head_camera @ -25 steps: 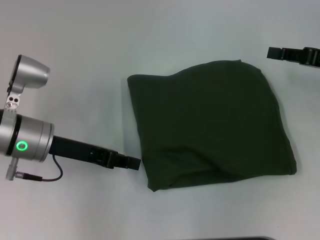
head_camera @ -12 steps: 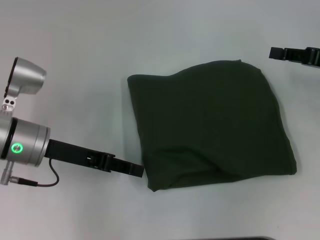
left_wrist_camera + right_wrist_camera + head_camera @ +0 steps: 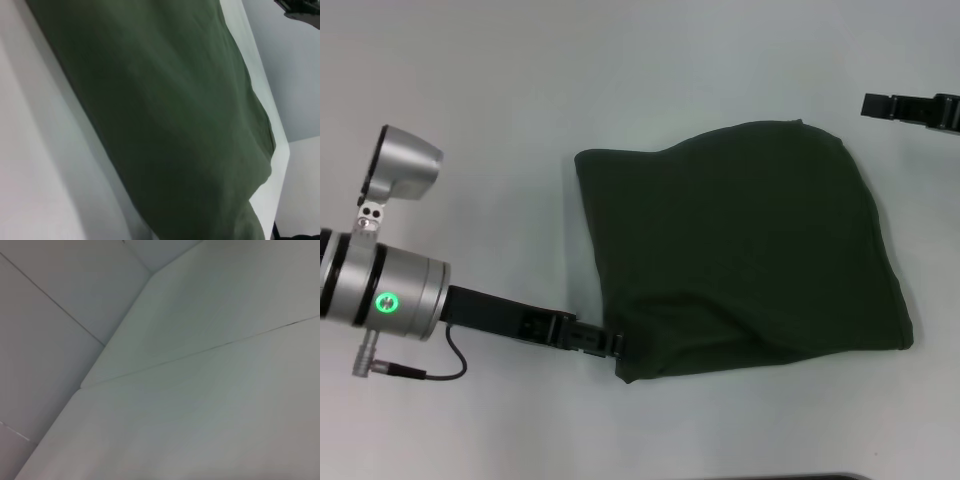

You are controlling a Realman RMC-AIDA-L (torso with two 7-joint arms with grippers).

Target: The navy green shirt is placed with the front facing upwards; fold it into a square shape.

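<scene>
head overhead, left wrist near shirt

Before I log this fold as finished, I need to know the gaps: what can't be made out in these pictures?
- Left gripper, head view: its tip meets the navy green shirt at the near left corner; open or shut is unreadable.
- Right gripper, head view: cut off by the right edge.
- Shirt lettering and collar: hidden, only plain green shows.
- Right wrist view: only bare table and the grey surface beyond its edge.
</scene>
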